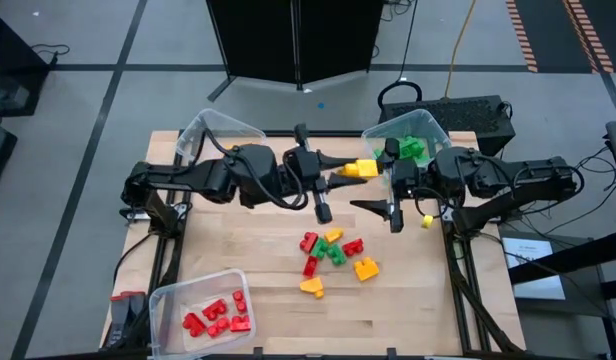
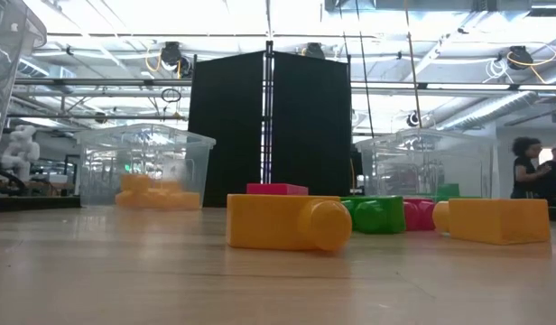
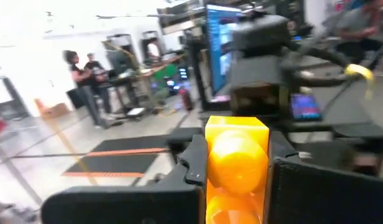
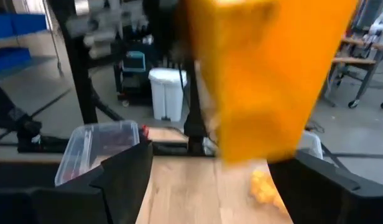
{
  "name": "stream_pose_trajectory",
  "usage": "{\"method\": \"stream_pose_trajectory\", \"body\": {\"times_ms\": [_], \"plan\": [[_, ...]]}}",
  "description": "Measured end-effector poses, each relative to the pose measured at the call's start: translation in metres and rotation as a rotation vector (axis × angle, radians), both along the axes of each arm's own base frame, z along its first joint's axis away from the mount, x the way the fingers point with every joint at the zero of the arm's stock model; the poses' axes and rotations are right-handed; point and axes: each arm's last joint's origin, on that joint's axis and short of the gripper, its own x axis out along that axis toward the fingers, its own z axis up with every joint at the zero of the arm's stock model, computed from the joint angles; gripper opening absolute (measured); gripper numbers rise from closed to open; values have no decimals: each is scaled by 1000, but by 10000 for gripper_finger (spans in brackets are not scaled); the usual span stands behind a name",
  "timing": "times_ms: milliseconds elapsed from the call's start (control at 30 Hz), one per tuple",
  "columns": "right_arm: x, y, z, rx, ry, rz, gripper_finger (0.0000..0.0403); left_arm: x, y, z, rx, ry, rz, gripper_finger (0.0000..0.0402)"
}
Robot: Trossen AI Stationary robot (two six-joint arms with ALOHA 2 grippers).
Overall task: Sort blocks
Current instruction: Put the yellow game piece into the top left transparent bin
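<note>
A yellow block [image 1: 363, 168] hangs high above the table's far middle, with my left gripper [image 1: 346, 171] shut on it. In the left wrist view the block [image 3: 236, 158] fills the gap between the fingers, its round studs toward the camera. My right gripper [image 1: 380, 185] stands open just right of it. Its fingers [image 4: 126, 177] sit wide on either side of the blurred yellow block [image 4: 266, 74] without touching it. Several red, green and yellow blocks [image 1: 333, 255] lie in a loose pile on the table's middle. My left gripper pinches the yellow block by two opposite side faces [image 3: 210, 155] between its two fingers [image 3: 190, 163]. The fingers come level from the table's left side. The block is lifted clear of the table, and its free end sticks out toward my right gripper.
A clear bin [image 1: 218, 135] at the far left holds yellow blocks [image 2: 156, 194]. A clear bin [image 1: 428, 128] at the far right holds green blocks. A third bin [image 1: 166, 300] at the near left holds red blocks. One small yellow tag is on my right arm's cable.
</note>
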Motion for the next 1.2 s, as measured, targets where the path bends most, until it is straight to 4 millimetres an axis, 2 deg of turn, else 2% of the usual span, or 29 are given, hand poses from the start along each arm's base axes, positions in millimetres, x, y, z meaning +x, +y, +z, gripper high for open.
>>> {"method": "stream_pose_trajectory", "body": {"times_ms": [200,367,467,567,800,900,1100,1200], "plan": [[-4,-1,-6,-14,75,3,297,-25,7,15,7,14,99,13],[-6,-1,-15,-23,172,0,291,-36,12,11,22,117,150,13],[-8,-1,-22,-15,238,-8,290,-46,21,7,-37,181,204,13],[-9,-2,-25,-1,275,-14,290,-56,35,-4,-125,286,293,13],[-10,-2,-28,-2,302,-17,290,-79,76,-42,-256,586,644,13],[-10,-2,-28,-5,302,-16,290,-80,95,-52,-283,649,736,13],[-10,-2,-28,5,301,-18,290,-88,131,-57,-360,671,831,13],[-10,-2,-28,15,302,-21,290,-93,148,-75,-441,716,873,13]]}}
